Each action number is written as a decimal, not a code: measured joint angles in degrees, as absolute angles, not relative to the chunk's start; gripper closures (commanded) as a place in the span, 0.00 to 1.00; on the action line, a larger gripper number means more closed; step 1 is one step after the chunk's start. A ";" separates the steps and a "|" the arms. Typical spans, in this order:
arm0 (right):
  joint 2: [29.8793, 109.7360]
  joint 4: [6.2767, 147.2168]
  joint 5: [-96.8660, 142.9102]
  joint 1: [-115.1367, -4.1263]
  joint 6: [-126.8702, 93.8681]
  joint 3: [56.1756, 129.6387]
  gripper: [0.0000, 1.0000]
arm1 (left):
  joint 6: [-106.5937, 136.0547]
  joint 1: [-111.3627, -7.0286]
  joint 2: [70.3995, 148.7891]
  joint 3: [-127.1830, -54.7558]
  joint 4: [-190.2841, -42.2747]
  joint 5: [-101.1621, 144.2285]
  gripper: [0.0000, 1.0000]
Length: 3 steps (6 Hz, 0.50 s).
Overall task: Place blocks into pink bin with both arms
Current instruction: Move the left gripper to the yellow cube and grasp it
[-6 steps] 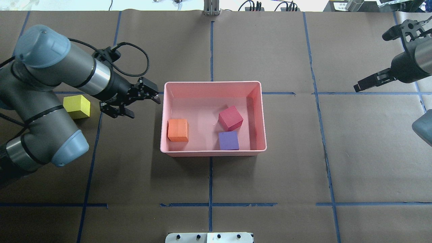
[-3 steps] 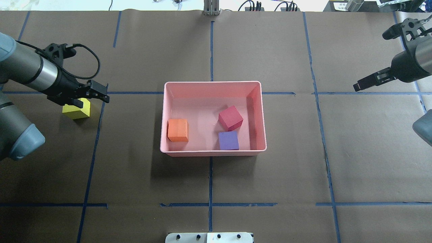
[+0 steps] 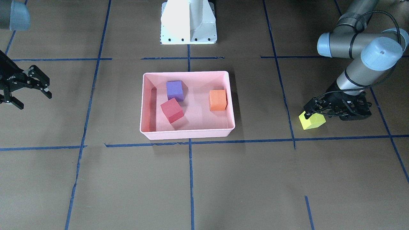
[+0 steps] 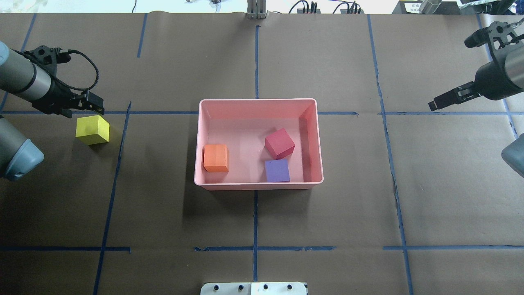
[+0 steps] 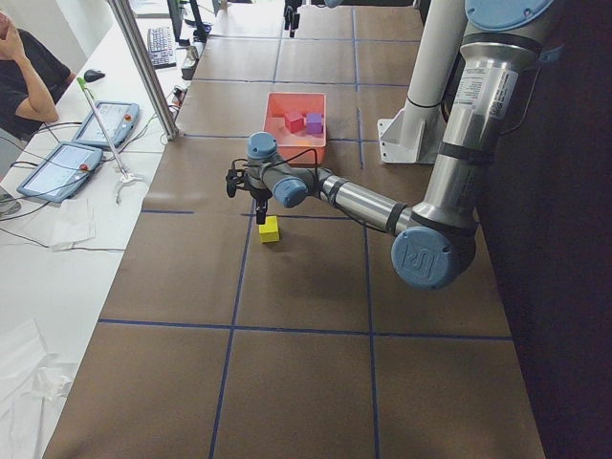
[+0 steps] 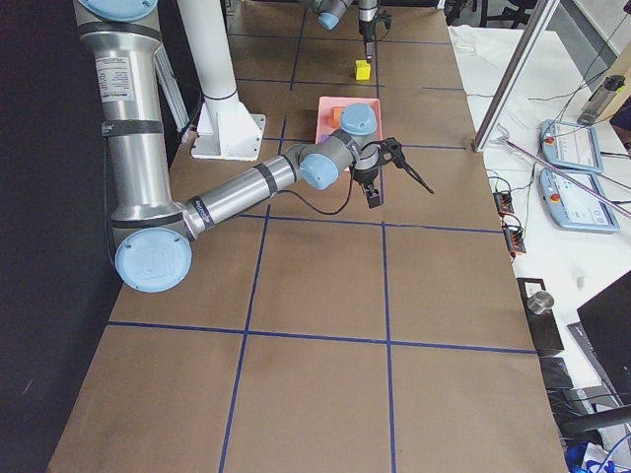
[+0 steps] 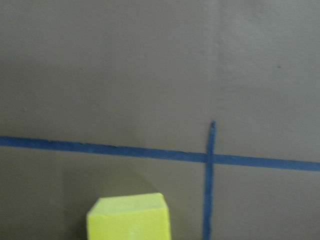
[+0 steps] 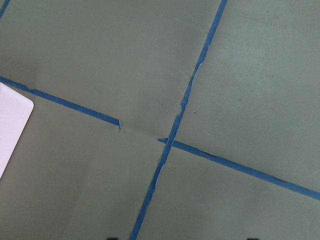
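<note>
The pink bin (image 4: 258,104) sits mid-table and holds the orange block (image 4: 215,158), red block (image 4: 279,143) and purple block (image 4: 277,170). The bin also shows in the front view (image 3: 188,134). The yellow-green block (image 4: 92,129) lies on the paper far to the left, also in the front view (image 3: 312,120) and the left wrist view (image 7: 128,217). My left gripper (image 4: 82,108) hangs open and empty just beyond that block, pointing down, apart from it. My right gripper (image 3: 34,100) is open and empty, raised at the far right (image 4: 444,100).
Blue tape lines cross the brown paper. The white pedestal base (image 3: 188,22) stands at the robot's side of the table. A metal post (image 5: 143,67) and an operators' bench with tablets (image 5: 57,167) lie beyond the table's far edge.
My left arm has swung left from beside the bin to the yellow-green block, then drawn back a little past it, gripper turned downward. The right arm and the blocks have not moved.
</note>
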State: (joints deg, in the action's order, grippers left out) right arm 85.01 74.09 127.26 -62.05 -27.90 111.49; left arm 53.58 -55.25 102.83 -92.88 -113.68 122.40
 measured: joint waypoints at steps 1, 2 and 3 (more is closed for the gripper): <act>85.60 74.09 127.29 -62.05 -27.88 111.84 0.11 | 53.07 -54.88 102.99 -90.86 -113.77 122.10 0.00; 85.97 74.06 127.33 -62.05 -27.84 112.06 0.10 | 53.57 -54.27 103.18 -89.17 -114.04 122.08 0.00; 86.08 74.05 127.33 -62.05 -27.80 112.04 0.10 | 54.53 -53.71 103.36 -88.25 -114.30 122.08 0.00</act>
